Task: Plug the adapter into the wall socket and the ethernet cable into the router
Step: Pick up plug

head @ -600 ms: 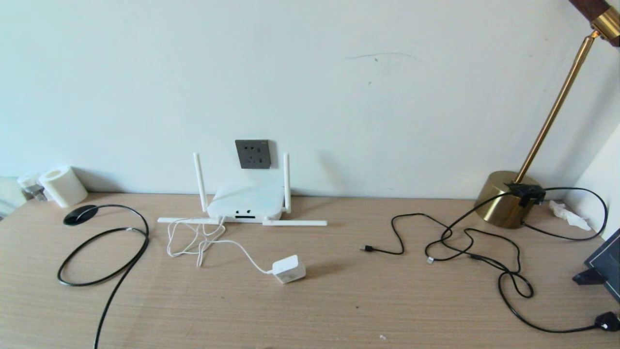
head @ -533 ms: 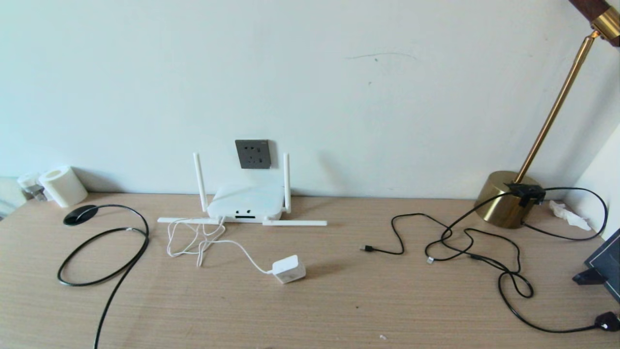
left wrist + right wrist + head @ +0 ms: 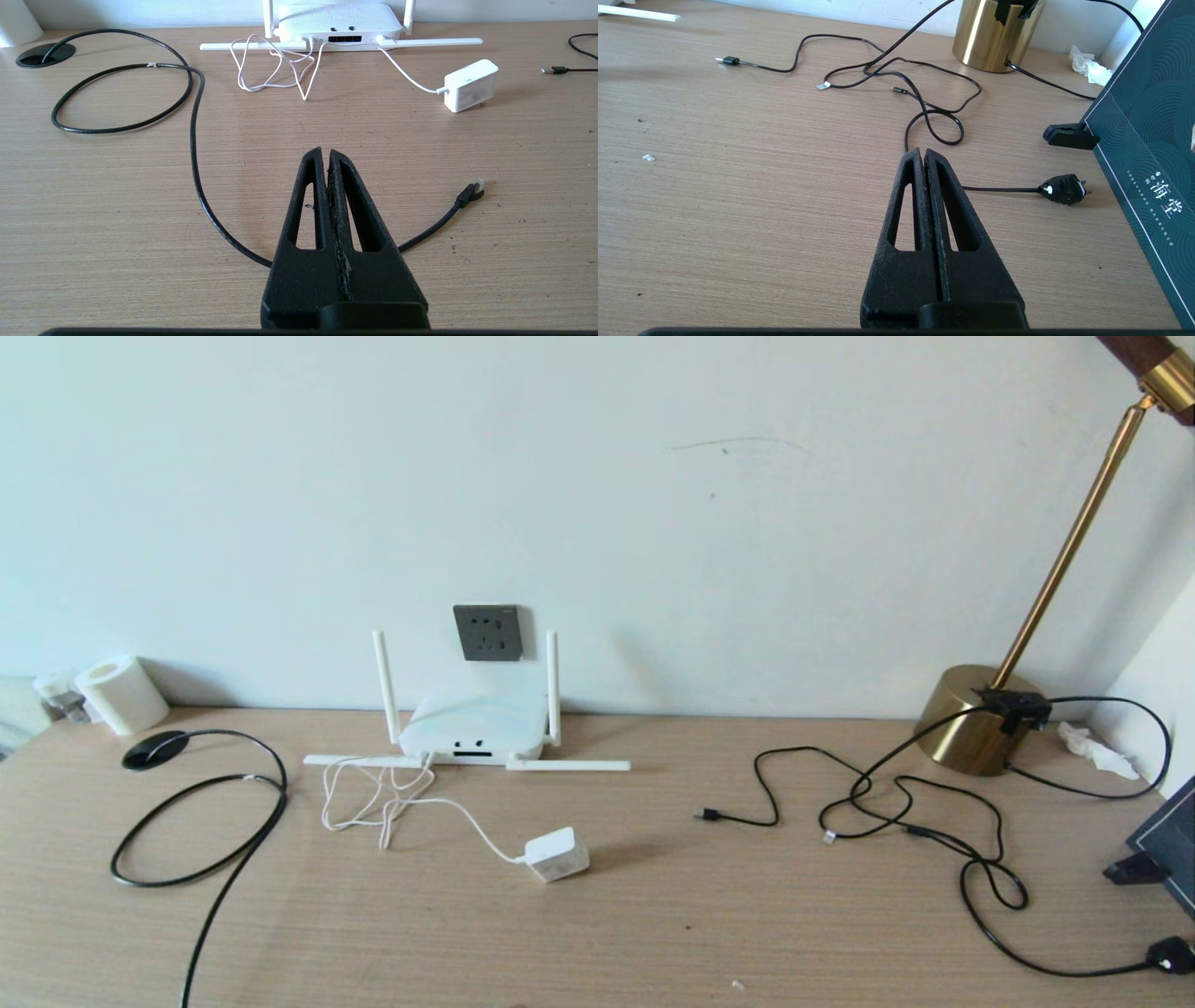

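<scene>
Both the left gripper (image 3: 326,154) and right gripper (image 3: 920,153) hover with fingers pressed together. Spread them first, then pinch the adapter (image 3: 556,854) by its flat sides, prongs facing the wall socket (image 3: 487,633).

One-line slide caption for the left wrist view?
Left hand shut above the desk, ethernet cable looping past it, adapter and router beyond.

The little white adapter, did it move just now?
No. The adapter lies on the desk at the same spot in front of the router, as in the earlier head views.
</scene>
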Available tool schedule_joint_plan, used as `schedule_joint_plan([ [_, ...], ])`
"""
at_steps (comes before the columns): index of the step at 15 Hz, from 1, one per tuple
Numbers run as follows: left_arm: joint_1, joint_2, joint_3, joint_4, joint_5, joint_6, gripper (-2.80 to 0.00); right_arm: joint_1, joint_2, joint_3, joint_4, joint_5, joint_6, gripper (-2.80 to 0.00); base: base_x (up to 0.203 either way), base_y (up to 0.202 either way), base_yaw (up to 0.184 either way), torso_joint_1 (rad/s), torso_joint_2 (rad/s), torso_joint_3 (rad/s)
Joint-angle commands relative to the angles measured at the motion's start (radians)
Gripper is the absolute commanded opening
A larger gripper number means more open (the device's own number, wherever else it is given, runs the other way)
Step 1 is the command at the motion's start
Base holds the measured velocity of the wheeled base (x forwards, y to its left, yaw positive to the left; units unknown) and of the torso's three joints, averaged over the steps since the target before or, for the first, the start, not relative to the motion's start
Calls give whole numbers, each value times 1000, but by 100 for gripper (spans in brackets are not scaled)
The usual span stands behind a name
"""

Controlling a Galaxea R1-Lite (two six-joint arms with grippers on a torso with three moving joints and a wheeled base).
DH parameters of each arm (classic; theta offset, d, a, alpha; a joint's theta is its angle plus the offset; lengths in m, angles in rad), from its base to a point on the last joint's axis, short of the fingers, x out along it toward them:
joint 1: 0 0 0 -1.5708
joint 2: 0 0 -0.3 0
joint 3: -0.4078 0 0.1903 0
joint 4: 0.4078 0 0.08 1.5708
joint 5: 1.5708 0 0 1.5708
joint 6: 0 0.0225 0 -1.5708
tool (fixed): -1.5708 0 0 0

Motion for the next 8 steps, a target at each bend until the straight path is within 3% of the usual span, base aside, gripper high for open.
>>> schedule_joint_plan([
  [1, 0, 0, 0, 1, 1, 1, -280, 0, 1, 0, 0, 1, -1, -280, 0, 0, 0, 0, 0, 0],
  [4, 0, 5, -78, -23, -14, 1, -280, 0, 1, 0, 0, 1, -1, -280, 0, 0, 0, 0, 0, 0],
  [8, -11, 222, -282, 47, -186, 18, -280, 0, 1, 0, 0, 1, -1, -280, 0, 0, 0, 0, 0, 0],
])
